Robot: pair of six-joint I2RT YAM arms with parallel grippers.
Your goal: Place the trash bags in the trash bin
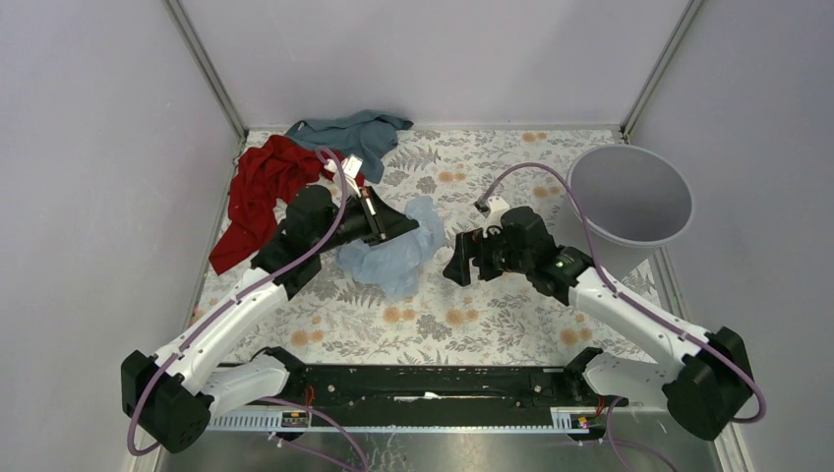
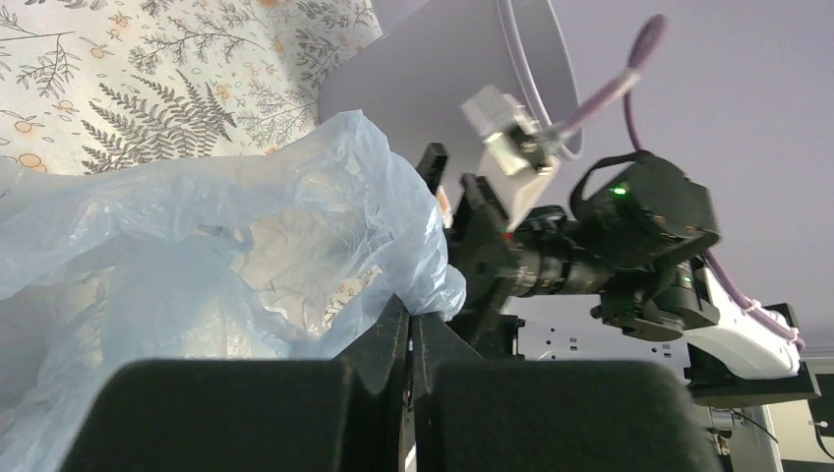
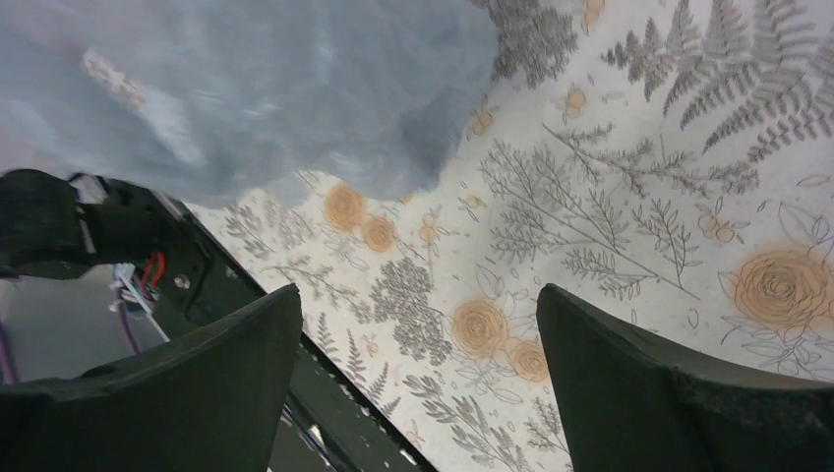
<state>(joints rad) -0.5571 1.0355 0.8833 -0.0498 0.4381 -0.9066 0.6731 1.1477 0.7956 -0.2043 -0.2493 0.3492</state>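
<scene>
Lilac walls (image 1: 108, 147) enclose a table (image 1: 492, 315) covered in a fern-and-flower print.

1. Bag (image 1: 388, 261): pale blue, crumpled, hanging from the left gripper above the table near its centre. It is outside the bin (image 1: 629, 197) and well apart from it.
2. Bin: light grey, at the rear right corner, its wide mouth open to the overhead camera. Nothing shows inside it.
3. Left gripper (image 1: 411, 228): reaches in from the left to the bag's upper edge. In the left wrist view its 2 fingers (image 2: 388, 344) are pressed together, pinching a fold of the bag, and the film billows over them.
4. Right gripper (image 1: 456, 258): just beside the bag on its right. Its 2 fingers (image 3: 197, 393) are spread wide, with only printed table between them and the bag's edge just ahead.
5. Obstruction: the right gripper and right arm (image 1: 610, 300) stand between the bag and the bin.
6. Other items: a red cloth (image 1: 258, 192) lies at the rear left, and a teal cloth (image 1: 349, 133) is behind it, touching it. Both are close behind the left gripper.
</scene>
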